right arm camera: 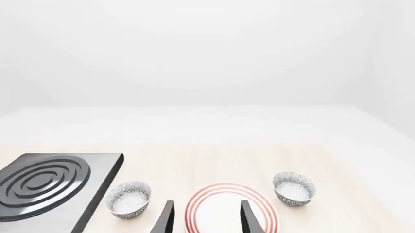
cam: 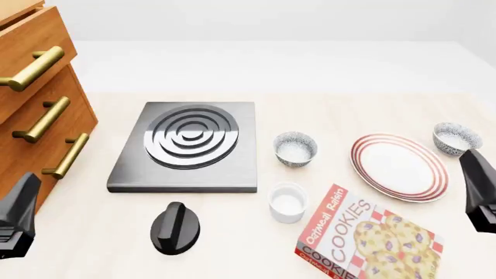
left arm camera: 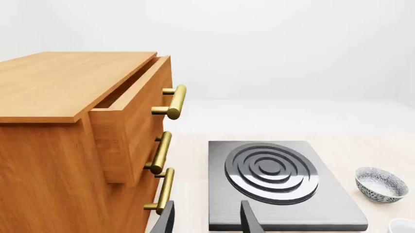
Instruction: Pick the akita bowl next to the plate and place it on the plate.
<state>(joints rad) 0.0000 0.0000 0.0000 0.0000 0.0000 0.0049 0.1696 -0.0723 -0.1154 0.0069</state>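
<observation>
Two speckled akita bowls (cam: 456, 138), white-lined.

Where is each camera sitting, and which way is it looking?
Left wrist view: sits behind the left tool, looking at the wooden drawers and stove plate; two dark fingertips show.
Front view: sits above the arms' side, looking forward and down at the table; both arms' dark ends show at the lower corners.
Right wrist view: sits behind the right tool, looking at the plate between two speckled bowls; fingertips show.
Shared: all three show the stove plate.
</observation>
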